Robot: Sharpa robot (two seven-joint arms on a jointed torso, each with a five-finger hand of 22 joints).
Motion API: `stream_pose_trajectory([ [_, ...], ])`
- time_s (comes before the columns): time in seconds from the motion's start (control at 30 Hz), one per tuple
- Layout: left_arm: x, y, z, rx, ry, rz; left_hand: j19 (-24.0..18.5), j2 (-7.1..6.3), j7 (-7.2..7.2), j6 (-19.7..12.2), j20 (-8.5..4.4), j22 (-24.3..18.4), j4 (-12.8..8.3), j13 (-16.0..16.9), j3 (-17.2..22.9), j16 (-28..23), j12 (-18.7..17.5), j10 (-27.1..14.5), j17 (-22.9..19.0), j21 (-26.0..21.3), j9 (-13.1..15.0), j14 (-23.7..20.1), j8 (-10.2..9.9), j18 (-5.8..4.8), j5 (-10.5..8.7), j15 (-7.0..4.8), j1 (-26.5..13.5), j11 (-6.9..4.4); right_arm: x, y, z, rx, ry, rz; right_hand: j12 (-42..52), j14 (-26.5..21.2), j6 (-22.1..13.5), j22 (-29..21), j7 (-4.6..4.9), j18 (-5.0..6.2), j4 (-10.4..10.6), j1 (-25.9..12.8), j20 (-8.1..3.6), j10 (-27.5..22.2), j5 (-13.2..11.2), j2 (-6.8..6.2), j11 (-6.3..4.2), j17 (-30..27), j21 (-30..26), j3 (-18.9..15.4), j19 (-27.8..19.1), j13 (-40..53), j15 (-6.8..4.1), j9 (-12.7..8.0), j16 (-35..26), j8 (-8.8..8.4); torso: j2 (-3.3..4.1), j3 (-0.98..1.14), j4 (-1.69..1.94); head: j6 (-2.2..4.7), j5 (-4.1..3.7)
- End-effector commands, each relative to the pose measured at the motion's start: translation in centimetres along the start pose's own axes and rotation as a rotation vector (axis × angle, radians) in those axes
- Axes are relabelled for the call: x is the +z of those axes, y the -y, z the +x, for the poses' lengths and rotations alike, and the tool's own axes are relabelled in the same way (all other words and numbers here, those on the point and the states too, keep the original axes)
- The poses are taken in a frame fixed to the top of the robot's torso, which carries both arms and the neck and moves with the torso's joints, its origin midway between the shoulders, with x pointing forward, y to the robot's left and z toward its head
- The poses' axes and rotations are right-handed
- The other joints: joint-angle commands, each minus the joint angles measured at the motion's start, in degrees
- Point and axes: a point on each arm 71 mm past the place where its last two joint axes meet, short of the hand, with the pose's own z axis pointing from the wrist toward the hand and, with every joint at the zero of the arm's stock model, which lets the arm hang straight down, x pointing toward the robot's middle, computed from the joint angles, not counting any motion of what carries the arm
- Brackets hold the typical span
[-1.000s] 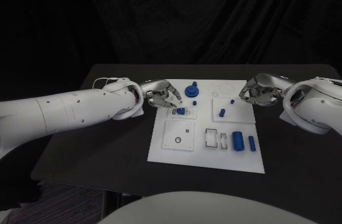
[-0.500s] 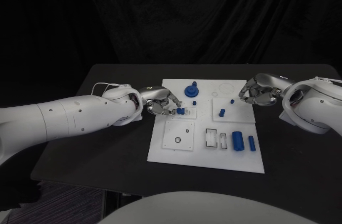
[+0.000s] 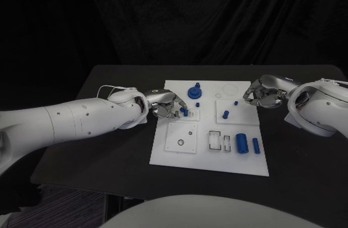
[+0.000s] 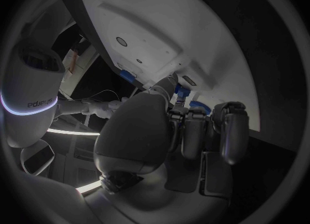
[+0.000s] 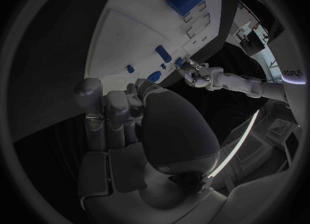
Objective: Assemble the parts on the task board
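The left hand [image 3: 167, 106] pinches a small blue part [image 3: 185, 112] at the white task board's [image 3: 210, 160] 10 o'clock side, the part at the hand's 3 o'clock fingertips. The right hand [image 3: 262, 94], fingers curled on nothing, hovers at the board's 2 o'clock edge.

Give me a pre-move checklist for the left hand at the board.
1. Left hand at the board's left edge: ok.
2. Fingertips on the small blue part: ok, touching it.
3. Firm grip on that part: cannot tell.
4. Part seated in its slot: cannot tell.
5. Right hand clear of the left, at the far right edge: ok.
6. Right hand holds nothing, fingers curled: ok.
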Motion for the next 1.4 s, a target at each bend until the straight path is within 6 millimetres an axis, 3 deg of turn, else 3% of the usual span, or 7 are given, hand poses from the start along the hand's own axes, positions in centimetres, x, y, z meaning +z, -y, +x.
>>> stream_pose_trajectory([
  [0.03, 0.1, 0.2, 0.1, 0.008, 0.011, 0.016, 1.5, 0.31, -0.54, -0.3, -0.50, 12.9, 0.2, 14.9, 0.2, 0.4, 0.1, 6.0, 15.1, 0.2, -0.2, 6.0, -0.2, -0.44, 0.21, -0.66, 0.1, -0.67, -0.1, 0.0, 0.1, 0.000, -0.002, 0.000, -0.1, -0.3, -0.3, 5.4, 0.05, 0.30, -0.1, 0.1, 0.24, 0.0, 0.0, -0.29, 0.50, 0.0, -0.3, 0.2, 0.1, 0.1, 0.26, -0.1, -0.2, -0.27, -0.02, 0.04, -0.02, 0.00, 0.08],
  [0.2, 0.1, 0.2, 0.2, 0.009, 0.015, 0.013, 1.5, 0.45, -0.91, 0.7, -0.76, 12.9, 0.4, 14.9, 0.2, 0.4, 0.1, 6.0, 15.1, 0.2, -0.3, 6.0, 0.3, -0.43, 0.17, -1.00, -0.1, -1.06, 0.0, 0.0, 0.1, -0.001, -0.003, 0.000, -0.1, -0.3, -0.3, 5.4, 0.05, 0.30, -0.1, 0.1, 0.24, 0.0, 0.0, -0.29, 0.50, 0.0, -0.3, 0.2, 0.1, 0.1, 0.26, -0.1, -0.2, -0.27, -0.07, 0.07, -0.03, 0.00, 0.13],
  [0.47, -0.1, -0.1, 0.2, 0.011, 0.025, 0.000, 1.4, 0.77, -0.20, 5.9, -0.94, 12.9, 0.8, 14.9, 0.7, 0.4, 0.1, 6.0, 15.1, 0.2, 0.0, 6.0, 2.5, -0.44, 0.41, -0.96, 0.1, -0.71, 0.0, 0.0, 0.2, -0.001, -0.006, 0.002, -0.1, -0.2, -0.3, 5.4, 0.06, 0.30, -0.1, 0.1, 0.24, 0.1, 0.1, -0.21, 0.51, 0.1, -0.3, 0.2, 0.1, 0.2, 0.27, -0.1, -0.2, -0.27, -0.12, 0.04, 0.01, 0.00, 0.22],
  [1.2, -2.0, -0.9, -0.5, 0.029, 0.081, 0.027, 1.2, 0.85, -0.67, 7.1, -0.89, 12.8, 1.0, 14.9, 0.8, 0.4, 0.1, 6.0, 15.1, -0.1, 0.0, 6.0, 2.9, -0.36, -0.11, -0.98, 0.2, -0.90, -0.1, 0.3, 0.4, -0.003, -0.021, 0.010, -0.1, -0.3, -0.3, 5.4, 0.06, 0.32, -0.1, 0.1, 0.26, 0.1, 0.1, -0.07, 0.53, -0.1, -0.5, 0.3, 0.1, 0.1, 0.29, -0.1, -0.3, -0.26, -0.12, 0.01, 0.05, 0.00, 0.48],
  [1.4, -2.3, -0.9, -0.5, 0.032, 0.089, 0.054, 1.2, 0.57, -2.06, 5.9, -1.28, 12.8, 1.7, 14.9, 0.5, 0.4, 0.1, 6.0, 15.1, 0.0, -0.7, 6.0, 1.7, -0.36, -1.29, -1.58, -0.2, -1.80, -0.1, 0.3, 0.5, -0.003, -0.026, 0.011, -0.1, -0.3, -0.2, 5.4, 0.06, 0.32, -0.1, 0.1, 0.27, 0.1, 0.1, -0.01, 0.54, -0.1, -0.5, 0.3, 0.1, 0.0, 0.30, -0.1, -0.3, -0.23, -0.11, 0.01, 0.06, 0.00, 0.63],
])
